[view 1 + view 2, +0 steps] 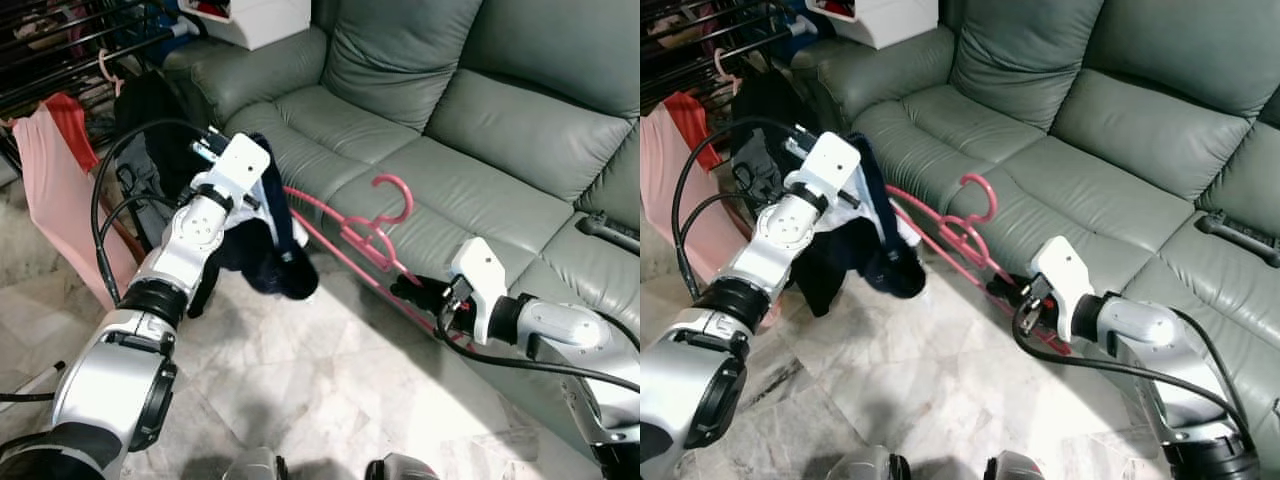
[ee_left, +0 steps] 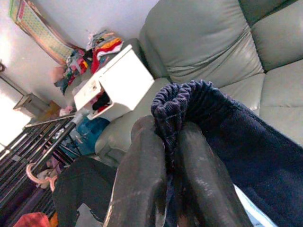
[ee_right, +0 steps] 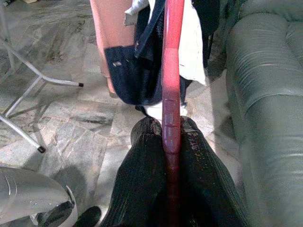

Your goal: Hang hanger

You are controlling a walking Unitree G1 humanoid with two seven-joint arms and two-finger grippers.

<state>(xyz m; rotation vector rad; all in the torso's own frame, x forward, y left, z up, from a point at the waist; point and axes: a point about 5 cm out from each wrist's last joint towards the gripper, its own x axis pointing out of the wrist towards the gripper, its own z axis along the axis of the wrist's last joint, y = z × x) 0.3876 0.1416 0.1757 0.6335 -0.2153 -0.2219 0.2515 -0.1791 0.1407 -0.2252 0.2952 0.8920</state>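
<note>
Left eye view: right gripper (image 1: 412, 290) clamped low end of pink hanger (image 1: 352, 235) at front edge of sofa (image 1: 470, 150); hook up. Left gripper (image 1: 262, 205) pinched dark garment (image 1: 275, 250) draped over other end. Drying rack (image 1: 60, 50) close by left gripper — short carry.

Left wrist view: fingers (image 2: 142, 175) shut on ribbed hem; thin bite, might slip.

Right wrist view: fingers (image 3: 142, 189) squeezed hanger bar; arms pulling apart could twist bar, shed garment.

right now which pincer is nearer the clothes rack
Left. The left pincer, shut on the dark garment, is up beside the clothes rack. The right pincer grips the pink hanger by the sofa, farther off.
</note>
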